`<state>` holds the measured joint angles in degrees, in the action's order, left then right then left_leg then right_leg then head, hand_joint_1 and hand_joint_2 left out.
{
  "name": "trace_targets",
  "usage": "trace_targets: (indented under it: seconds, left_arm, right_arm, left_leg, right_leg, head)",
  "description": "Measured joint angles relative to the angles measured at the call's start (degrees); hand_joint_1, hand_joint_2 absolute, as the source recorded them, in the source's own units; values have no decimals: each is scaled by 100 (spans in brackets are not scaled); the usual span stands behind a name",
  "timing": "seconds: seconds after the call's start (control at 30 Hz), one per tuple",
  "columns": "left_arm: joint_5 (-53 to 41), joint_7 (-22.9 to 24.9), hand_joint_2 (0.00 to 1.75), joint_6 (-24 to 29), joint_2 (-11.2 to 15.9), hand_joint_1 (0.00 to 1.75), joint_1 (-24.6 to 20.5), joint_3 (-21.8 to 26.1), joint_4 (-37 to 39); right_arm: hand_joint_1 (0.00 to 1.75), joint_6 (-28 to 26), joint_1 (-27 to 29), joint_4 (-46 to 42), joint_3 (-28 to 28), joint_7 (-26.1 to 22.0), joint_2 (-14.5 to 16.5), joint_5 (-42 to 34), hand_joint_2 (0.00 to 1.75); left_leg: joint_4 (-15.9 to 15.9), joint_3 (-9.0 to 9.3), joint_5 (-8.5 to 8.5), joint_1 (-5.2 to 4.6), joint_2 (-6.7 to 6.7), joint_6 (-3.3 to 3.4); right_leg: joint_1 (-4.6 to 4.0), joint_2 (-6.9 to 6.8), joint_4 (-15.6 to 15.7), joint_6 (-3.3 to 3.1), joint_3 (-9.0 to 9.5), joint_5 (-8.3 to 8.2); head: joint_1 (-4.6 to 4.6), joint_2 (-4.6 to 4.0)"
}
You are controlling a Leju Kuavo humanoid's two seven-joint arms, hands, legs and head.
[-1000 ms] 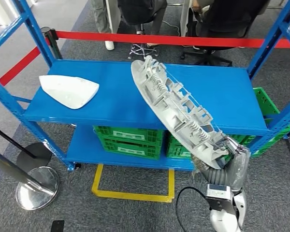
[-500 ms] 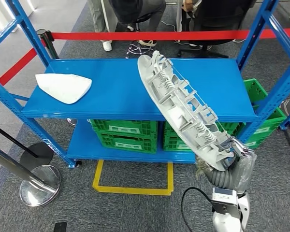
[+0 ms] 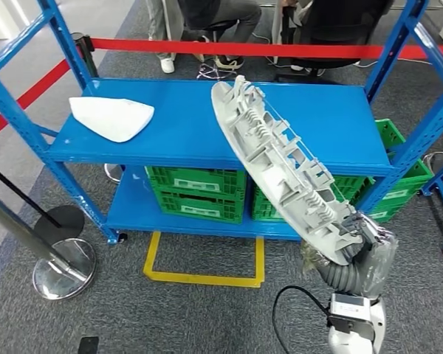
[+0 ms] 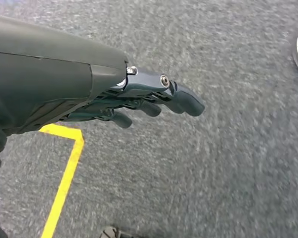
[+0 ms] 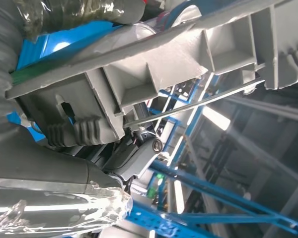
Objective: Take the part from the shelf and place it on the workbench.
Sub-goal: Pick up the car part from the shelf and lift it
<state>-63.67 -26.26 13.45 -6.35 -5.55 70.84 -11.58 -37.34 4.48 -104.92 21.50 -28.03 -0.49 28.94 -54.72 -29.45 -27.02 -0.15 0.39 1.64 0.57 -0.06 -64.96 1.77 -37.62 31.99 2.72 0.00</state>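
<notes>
A blue metal shelf (image 3: 186,125) spans the head view, its upper board facing the camera and a lower board beneath it. On the lower board stand green crates (image 3: 197,193), side by side, with another green crate (image 3: 404,162) at the far right end of the rack. Behind the shelf runs a red barrier tape (image 3: 247,50), and past it are the legs of seated people (image 3: 208,22) and a chair base. Grey carpet (image 3: 152,317) covers the floor, with a yellow taped outline (image 3: 202,276) just in front of the shelf and a chrome post base (image 3: 63,267) to the left.

The long grey part (image 3: 280,166), ribbed side up with springs and clips showing, is lifted clear above the shelf, tilted, its far tip over the upper board and its near end low at the front right. The right robot hand (image 3: 357,240), wrapped in clear film, grips that near end; in the right wrist view the part (image 5: 185,59) lies tight against the hand (image 5: 76,139).

A smaller white part (image 3: 112,118) lies flat on the left of the upper board, well apart from the grey one.

The left robot hand (image 4: 140,96) hangs over the carpet, fingers (image 4: 188,101) stretched out and holding nothing.
</notes>
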Motion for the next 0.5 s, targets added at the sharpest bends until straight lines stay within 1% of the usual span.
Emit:
trace_targets:
  seconds: [0.03, 0.07, 0.1, 0.13, 0.17, 0.2, 0.23, 0.27, 0.3, 0.33, 0.37, 0.4, 0.43, 0.47, 0.5]
  left_arm:
    - [0, 1, 175, 0, 0, 0, -1, 0, 0]
    - [0, 2, 175, 0, -3, 0, 0, 0, 0]
    - [-1, 3, 175, -1, -7, 0, 2, 0, 0]
    - [-1, 4, 175, -1, -13, 0, 3, 0, 0]
    - [-2, 7, 175, -2, -19, 0, 4, 0, 0]
    - [-2, 8, 175, -2, -22, 0, 4, 0, -1]
    - [-2, 9, 175, -3, -21, 0, 3, 0, -2]
    - [-2, 10, 175, -3, -18, 0, 2, 0, -3]
    - [-2, 10, 175, -3, -14, 0, 3, 0, -4]
    - [-2, 10, 175, -3, -11, 0, 6, 0, -4]
    - [-2, 10, 175, -3, -7, 0, 12, 0, -4]
    - [-2, 10, 175, -3, -1, 0, 18, 0, -4]
    - [-2, 11, 175, -3, 3, 0, 24, 0, -4]
    - [-4, 13, 175, -4, 5, 0, 28, 0, -4]
    - [-6, 14, 175, -5, 2, 0, 30, 0, -4]
  right_arm:
    - [175, 5, 6, -1, 1, -3, -6, -3, 175]
    - [175, 9, 18, -2, 1, -3, -14, -6, 175]
    - [175, 11, 32, -2, 1, -2, -21, -9, 175]
    - [175, 15, 44, -2, 1, -1, -27, -11, 175]
    - [175, 18, 52, -3, 1, 0, -32, -14, 175]
    - [175, 21, 54, -4, 1, 1, -33, -14, 175]
    - [175, 25, 53, -8, 1, 0, -32, -14, 175]
    - [175, 26, 54, -11, 1, 0, -33, -16, 175]
    - [175, 28, 58, -14, -1, 1, -33, -16, 175]
    - [175, 30, 65, -16, -2, 2, -33, -17, 175]
    - [175, 31, 71, -17, -3, 3, -34, -18, 175]
    - [175, 31, 71, -17, -4, 4, -34, -17, 175]
    - [175, 31, 70, -21, -5, 4, -34, -18, 175]
    - [175, 31, 69, -27, -7, 4, -34, -18, 175]
    - [175, 29, 69, -33, -10, 3, -34, -19, 175]
  left_leg:
    - [-7, -72, 48, -2, 3, 9]
    - [-15, -146, 98, -4, 5, 6]
    - [-25, -220, 146, -3, 6, -2]
    - [-41, -292, 191, 2, 6, -17]
    - [-67, -361, 228, 10, 6, -38]
    - [-105, -425, 257, 15, 4, -63]
    - [-153, -487, 278, 11, 1, -91]
    - [-198, -535, 304, 2, -2, -121]
    - [-233, -572, 335, -9, -6, -147]
    - [-253, -601, 371, -17, -8, -173]
    - [-261, -621, 404, -17, -10, -197]
    - [-287, -656, 377, -11, -14, -223]
    - [-379, -711, 260, -4, -18, -254]
    - [-576, -793, 56, 5, -22, -285]
    - [-895, -901, -217, 15, -24, -315]
  right_leg:
    - [6, 0, -380, 23, -105, 237]
    - [12, -1, -698, 45, -168, 375]
    - [16, -2, -850, 64, -153, 382]
    - [23, -3, -795, 79, -36, 275]
    - [34, -4, -529, 92, 186, 105]
    - [48, -6, -127, 108, 461, -18]
    - [52, -2, 283, 116, 741, -73]
    - [53, 3, 589, 107, 936, -71]
    - [47, 9, 754, 90, 1031, -29]
    - [34, 15, 791, 55, 1048, -19]
    - [39, 11, 780, 7, 987, -39]
    - [44, 6, 773, -47, 941, -72]
    - [50, -1, 769, -112, 889, -116]
    - [57, -9, 771, -171, 828, -168]
    - [53, -14, 767, -214, 780, -219]
  head:
    - [-9, 0]
    - [-9, 0]
    - [-9, 0]
    - [-10, 0]
    - [-9, 0]
    - [-10, 0]
    - [-13, 0]
    - [-12, 0]
    - [-15, 0]
    - [-14, 0]
    - [-14, 0]
    - [-14, 0]
    - [-2, 0]
    - [8, 0]
    - [23, 0]
